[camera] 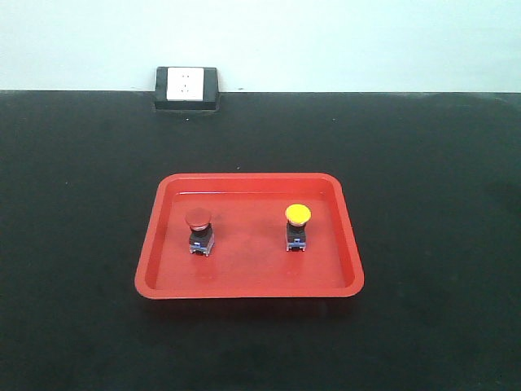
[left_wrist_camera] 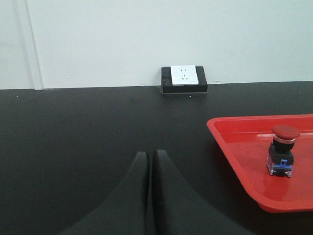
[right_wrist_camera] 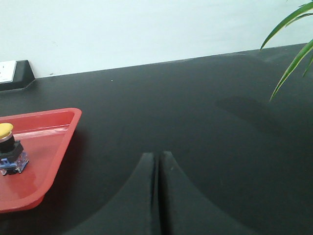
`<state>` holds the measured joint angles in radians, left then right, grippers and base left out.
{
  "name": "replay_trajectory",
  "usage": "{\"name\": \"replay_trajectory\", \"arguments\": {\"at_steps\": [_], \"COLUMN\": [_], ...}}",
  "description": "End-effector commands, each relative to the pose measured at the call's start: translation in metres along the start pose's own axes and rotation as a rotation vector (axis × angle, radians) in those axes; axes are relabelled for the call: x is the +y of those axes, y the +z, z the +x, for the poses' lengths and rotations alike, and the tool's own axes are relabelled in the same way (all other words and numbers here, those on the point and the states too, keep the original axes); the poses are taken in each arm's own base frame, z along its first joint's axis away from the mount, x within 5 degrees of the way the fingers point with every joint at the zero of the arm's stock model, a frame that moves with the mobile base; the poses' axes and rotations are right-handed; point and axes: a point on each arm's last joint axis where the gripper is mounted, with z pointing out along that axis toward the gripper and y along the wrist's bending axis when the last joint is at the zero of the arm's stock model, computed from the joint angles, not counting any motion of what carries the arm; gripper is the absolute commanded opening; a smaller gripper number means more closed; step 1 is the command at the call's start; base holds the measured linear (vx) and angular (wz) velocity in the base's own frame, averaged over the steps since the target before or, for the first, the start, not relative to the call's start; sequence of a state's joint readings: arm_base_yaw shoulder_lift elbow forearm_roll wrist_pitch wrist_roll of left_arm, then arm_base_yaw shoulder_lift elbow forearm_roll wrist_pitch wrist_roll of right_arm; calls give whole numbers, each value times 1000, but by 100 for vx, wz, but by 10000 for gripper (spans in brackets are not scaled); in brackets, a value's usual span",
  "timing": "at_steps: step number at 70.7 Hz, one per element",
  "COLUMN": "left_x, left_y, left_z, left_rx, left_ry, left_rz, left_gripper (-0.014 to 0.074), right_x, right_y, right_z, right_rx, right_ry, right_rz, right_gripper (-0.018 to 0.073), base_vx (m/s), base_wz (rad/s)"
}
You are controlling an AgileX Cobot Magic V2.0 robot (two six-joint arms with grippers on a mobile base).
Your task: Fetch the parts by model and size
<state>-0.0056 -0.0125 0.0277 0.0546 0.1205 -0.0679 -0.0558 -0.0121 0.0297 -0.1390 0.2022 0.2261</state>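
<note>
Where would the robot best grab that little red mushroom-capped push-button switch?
Probably from above, fingers closing on the boxy black-and-blue base below the round cap of the red mushroom-capped push-button switch. It stands upright in the shallow red plastic tray, with open space around it.

Black matte counter (camera: 81,244) filling most of every view, running back to a pale wall (camera: 366,41). Red tray (camera: 252,289) with a raised rim and rounded corners, lying flat near the middle of the counter, its glossy floor catching faint reflections. Black-framed socket block (camera: 186,88) with a white faceplate, sitting on the counter at the back edge, touching the wall, well apart from the tray and somewhat to its left in the front view. Long green plant leaves (right_wrist_camera: 288,54) reaching in at the upper right corner of the right wrist view, hanging over the counter's far edge, pot out of sight.
</note>
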Motion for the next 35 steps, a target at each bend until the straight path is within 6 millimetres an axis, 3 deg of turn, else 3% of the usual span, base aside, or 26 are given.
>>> {"name": "replay_trajectory", "arguments": {"at_steps": [1,35], "left_x": [0,0], "left_y": [-1,-1], "left_z": [-6,-6], "left_rx": [-81,-81], "left_ry": [-7,-7], "left_rz": [3,3], "left_gripper": [-4,-4], "right_x": [1,1], "right_y": [-1,-1], "right_z": [-6,-6], "right_rx": [-84,-84], "right_ry": [-9,-9], "right_rz": [-10,-10], "right_gripper": [-6,-6], "base_vx": [0,0], "base_wz": [0,0]}}
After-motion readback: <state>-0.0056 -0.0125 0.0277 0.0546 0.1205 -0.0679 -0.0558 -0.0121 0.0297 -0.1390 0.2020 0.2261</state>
